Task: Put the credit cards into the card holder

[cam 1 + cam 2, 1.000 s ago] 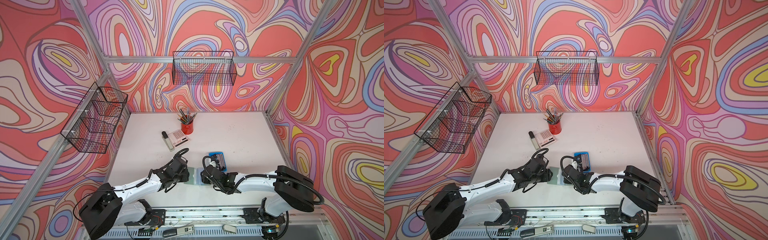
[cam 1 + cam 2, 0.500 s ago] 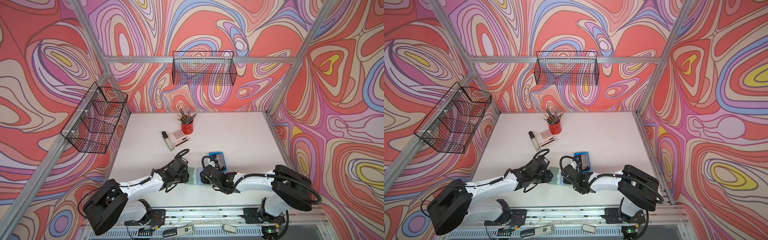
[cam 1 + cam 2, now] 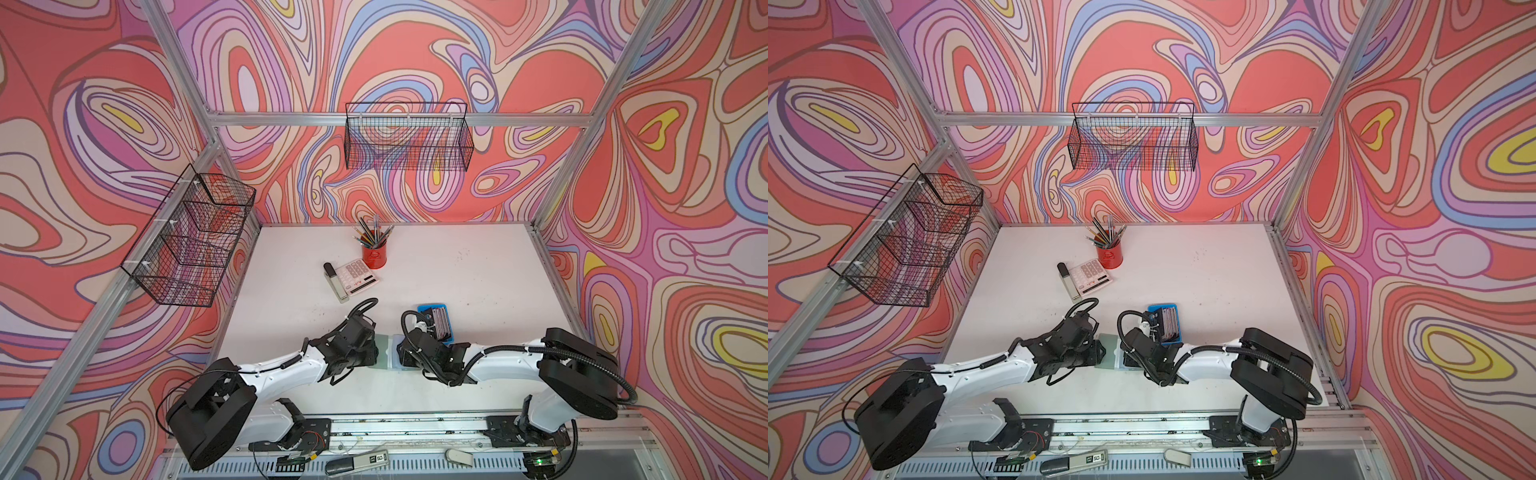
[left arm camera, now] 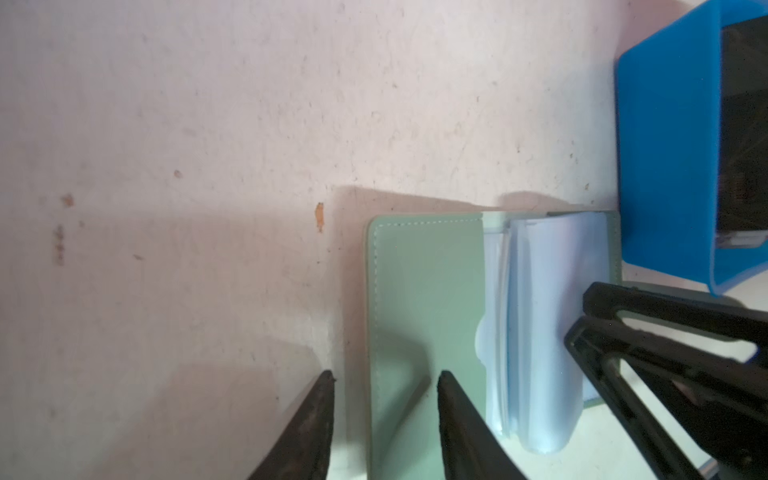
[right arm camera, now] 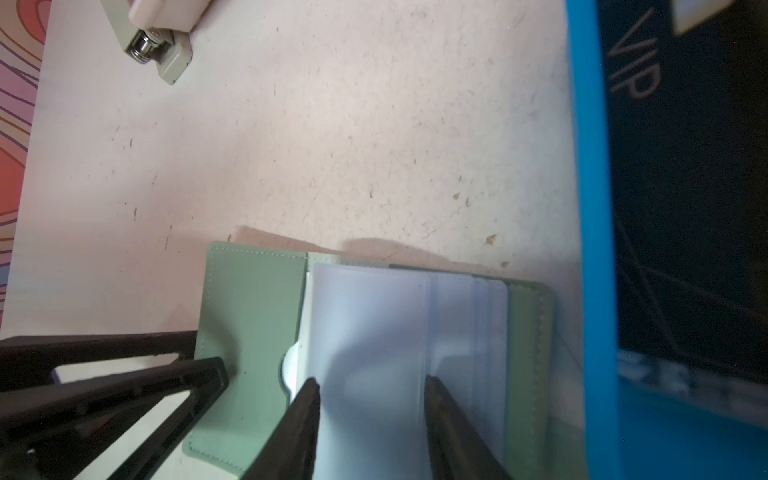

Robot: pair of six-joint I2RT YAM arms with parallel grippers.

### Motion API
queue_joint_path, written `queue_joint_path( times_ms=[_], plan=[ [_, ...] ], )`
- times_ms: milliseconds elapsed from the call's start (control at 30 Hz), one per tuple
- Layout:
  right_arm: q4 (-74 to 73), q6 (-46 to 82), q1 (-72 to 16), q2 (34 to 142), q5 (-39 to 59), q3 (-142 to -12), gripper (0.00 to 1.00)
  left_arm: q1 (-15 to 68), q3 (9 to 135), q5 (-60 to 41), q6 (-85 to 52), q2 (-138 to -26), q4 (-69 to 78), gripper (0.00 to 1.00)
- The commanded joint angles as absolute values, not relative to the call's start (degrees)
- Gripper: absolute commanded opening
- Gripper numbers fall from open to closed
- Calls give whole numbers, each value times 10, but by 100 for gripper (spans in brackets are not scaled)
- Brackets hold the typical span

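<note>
The sage-green card holder (image 3: 384, 352) (image 3: 1106, 352) lies open and flat on the table between both grippers. My left gripper (image 4: 384, 376) is open and straddles the left cover's outer edge (image 4: 424, 291), one finger over the table and one over the cover. My right gripper (image 5: 372, 380) is open with both fingertips over the clear sleeves (image 5: 374, 324) (image 4: 540, 291), nothing pinched between them. The credit cards (image 3: 440, 322) (image 3: 1169, 324) stand in the blue tray (image 3: 424, 308) just behind the right gripper. A dark card marked VIP (image 5: 685, 166) shows in the right wrist view.
Farther back stand a red pencil cup (image 3: 374, 257), a calculator (image 3: 357, 276) and a stapler (image 3: 334, 282) (image 5: 158, 50). Wire baskets hang on the left wall (image 3: 191, 241) and the back wall (image 3: 409, 141). The blue tray's wall (image 5: 590, 166) stands close beside the card holder.
Both grippers' jaws have narrowed slightly while staying at the card holder. The left arm's elbow has shifted a little to the right.
</note>
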State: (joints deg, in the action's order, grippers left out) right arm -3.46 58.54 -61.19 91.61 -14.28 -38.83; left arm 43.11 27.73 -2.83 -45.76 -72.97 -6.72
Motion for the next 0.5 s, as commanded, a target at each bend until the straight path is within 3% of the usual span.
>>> queue_joint_path(
  times_ms=[0,333,467],
  plan=[
    [-38,585,-610,912,-136,-402,44,428,272,-29,-467,-732,-61,43],
    [-45,572,-610,910,-121,-410,45,426,269,-29,-466,-731,-59,43],
    [-59,567,-610,907,-111,-408,50,425,269,-30,-465,-730,-59,43]
  ],
)
